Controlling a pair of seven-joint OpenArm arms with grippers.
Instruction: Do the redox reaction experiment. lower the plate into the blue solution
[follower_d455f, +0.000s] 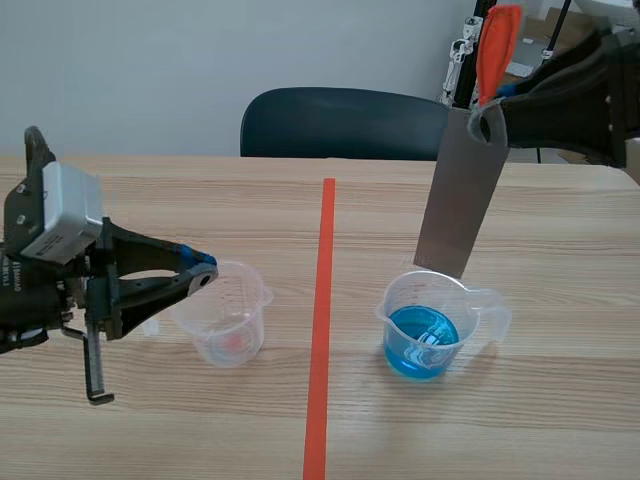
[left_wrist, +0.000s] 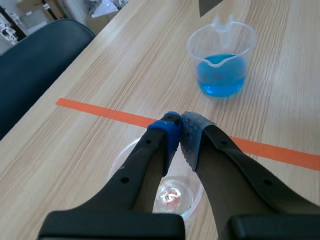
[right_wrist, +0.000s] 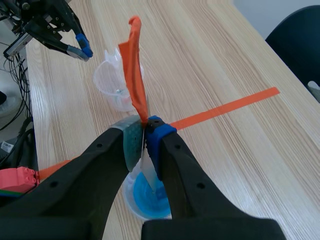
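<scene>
1. Right gripper (right_wrist: 145, 131) is clamped tight on the top of the grey plate (follower_d455f: 460, 195), right by its orange tab (follower_d455f: 497, 45).
2. The plate hangs tilted, with its lower edge right at the rim of the beaker (follower_d455f: 400, 300) and still above the blue solution (follower_d455f: 422, 343).
3. Left gripper (left_wrist: 180, 125) has its pads pressed together on nothing and sits over the empty clear cup (follower_d455f: 230, 320).
4. The orange tape line (follower_d455f: 320, 330) runs between the cup and the beaker.

Matte black left hand (left_wrist: 179, 125) and right hand (right_wrist: 145, 131), thick screw-dotted fingers (left_wrist: 150, 165), blue and grey-green pads (right_wrist: 131, 141), silver wrist box (follower_d455f: 62, 212).
</scene>
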